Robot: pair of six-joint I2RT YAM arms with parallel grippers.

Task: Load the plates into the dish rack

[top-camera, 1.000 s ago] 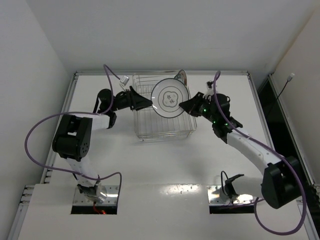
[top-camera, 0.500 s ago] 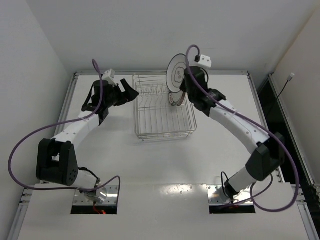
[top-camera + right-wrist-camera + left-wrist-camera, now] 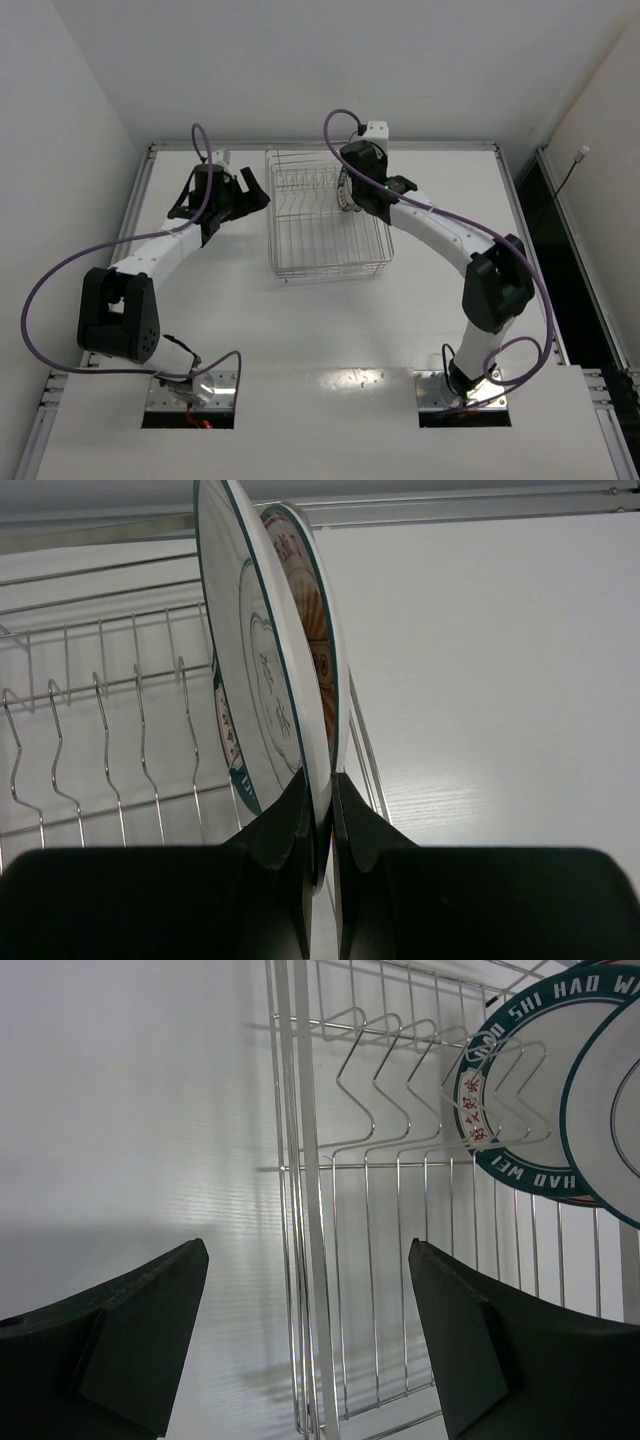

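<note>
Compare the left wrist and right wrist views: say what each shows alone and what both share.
Only the left wrist view: the left gripper, open and empty, at the edge of the dish rack, and the lettered plate nearly face-on. Only the right wrist view: the right gripper shut on the grey-marked plate, seen edge-on, with the orange-centred plate just behind it. Both: the rack's upright tines and the plates.

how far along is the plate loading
Looks done: the lettered-rim plate and the orange sunburst plate stand upright in the dish rack. In hand: the right gripper is shut on the white plate with grey markings, upright beside them; whether it is seated yet is hidden. Left: seat and release it. The left gripper is open and empty beside the rack.
</note>
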